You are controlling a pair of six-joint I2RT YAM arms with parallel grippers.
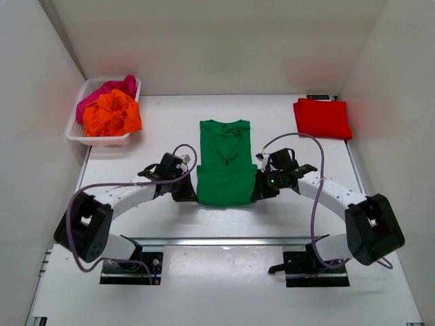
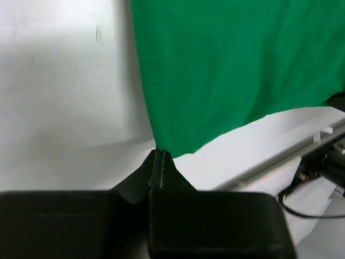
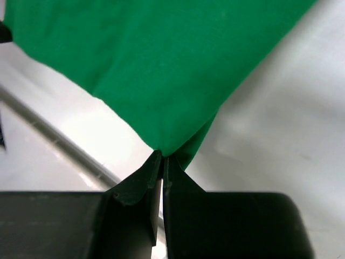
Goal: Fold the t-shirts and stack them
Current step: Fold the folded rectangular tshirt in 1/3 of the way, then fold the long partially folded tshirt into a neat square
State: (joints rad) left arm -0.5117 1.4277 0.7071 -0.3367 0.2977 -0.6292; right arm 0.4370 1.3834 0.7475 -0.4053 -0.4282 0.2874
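A green t-shirt (image 1: pixel 224 159) lies in the middle of the table, its sides folded in so it forms a long strip with the collar at the far end. My left gripper (image 1: pixel 192 195) is shut on its near left corner (image 2: pixel 161 144). My right gripper (image 1: pixel 256 193) is shut on its near right corner (image 3: pixel 171 147). Both corners are pinched at the fingertips and lifted a little, with the cloth stretched between them. A folded red t-shirt (image 1: pixel 322 117) rests at the back right. Crumpled orange (image 1: pixel 112 114) and magenta-pink (image 1: pixel 103 93) t-shirts fill the basket.
A white lattice basket (image 1: pixel 75 134) stands at the back left. White walls close in the table on both sides and at the back. A metal rail (image 1: pixel 224 240) runs across the near edge between the arm bases.
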